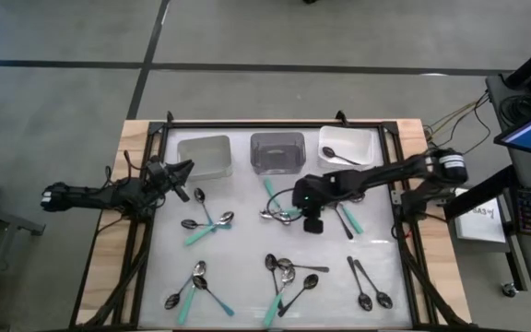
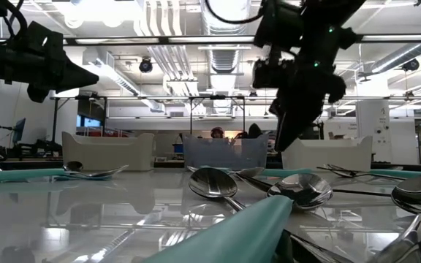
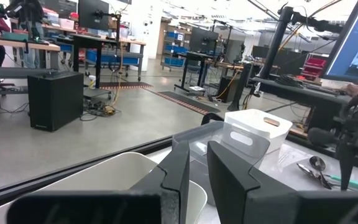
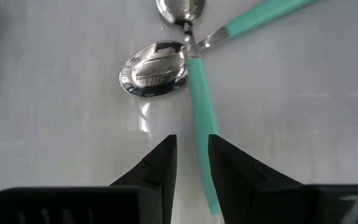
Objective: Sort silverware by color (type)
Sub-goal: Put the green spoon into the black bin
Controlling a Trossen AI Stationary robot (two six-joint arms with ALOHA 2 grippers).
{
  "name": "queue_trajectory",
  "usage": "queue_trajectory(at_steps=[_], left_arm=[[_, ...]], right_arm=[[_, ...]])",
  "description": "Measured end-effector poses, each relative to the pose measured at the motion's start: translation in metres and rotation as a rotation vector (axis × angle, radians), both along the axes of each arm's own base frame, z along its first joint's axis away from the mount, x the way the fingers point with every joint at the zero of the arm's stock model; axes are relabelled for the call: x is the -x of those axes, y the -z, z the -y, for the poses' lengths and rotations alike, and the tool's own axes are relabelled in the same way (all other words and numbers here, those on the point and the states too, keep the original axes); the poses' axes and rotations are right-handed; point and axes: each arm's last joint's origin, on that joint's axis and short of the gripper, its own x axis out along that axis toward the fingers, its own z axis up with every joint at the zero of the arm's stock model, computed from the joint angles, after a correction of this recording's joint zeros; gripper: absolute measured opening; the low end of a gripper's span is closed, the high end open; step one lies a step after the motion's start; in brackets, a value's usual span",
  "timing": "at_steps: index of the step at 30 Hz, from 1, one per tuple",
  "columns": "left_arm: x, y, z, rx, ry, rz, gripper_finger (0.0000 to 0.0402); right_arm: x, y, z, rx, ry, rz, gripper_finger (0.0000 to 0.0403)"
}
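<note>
Silverware is lying scattered over the white desk (image 1: 247, 277) in small clusters: three spoons left of centre, a mixed pile (image 1: 284, 214) at the middle, more groups along the near edge, black spoons (image 1: 369, 286) at the near right. One black spoon (image 1: 339, 155) is already sitting in the white bin (image 1: 369, 138) at the far right; the clear bin (image 1: 277, 140) and the left bin (image 1: 203, 143) are looking empty, so sorting is barely started.

Right hand (image 4: 191, 149) is hovering just above the middle pile, pointing down at a teal-handled spoon (image 4: 199, 93) whose handle is running between its fingers (image 4: 160, 162). Fingers are standing slightly apart, nothing pinched yet. A silver bowl (image 4: 155, 67) is lying just beside that handle, and another spoon is crossing it at the neck.

Spoons are probably light, stiff and slick on the glossy top, lying flat, so they are likely skidding under a careless pinch. Best hold is looking like the handle's mid-length, across its narrow width, away from the crossing neck.

Left hand (image 3: 194, 168) is waiting near the left bin, raised off the desk, fingers nearly together with a thin gap, holding nothing.
</note>
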Motion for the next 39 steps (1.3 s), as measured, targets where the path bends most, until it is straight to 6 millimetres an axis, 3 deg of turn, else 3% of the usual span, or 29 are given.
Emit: queue_trajectory(at_steps=[5,11,23,39], left_arm=[[0.000,0.000,0.000,0.000,0.000,0.000,0.0041],[0.000,0.000,0.000,0.000,0.000,0.000,0.0041],[0.000,0.000,0.000,0.000,0.000,0.000,0.0041],[0.000,0.000,0.000,0.000,0.000,0.000,0.0041]], right_arm=[[-0.012,0.021,0.001,0.020,-0.036,-0.069,0.0092],[-0.026,0.029,0.002,0.054,-0.062,-0.084,0.0093],[-0.035,0.005,0.002,0.069,-0.093,-0.002,0.0079],[-0.025,0.021,0.004,0.124,-0.081,-0.056,0.0077]])
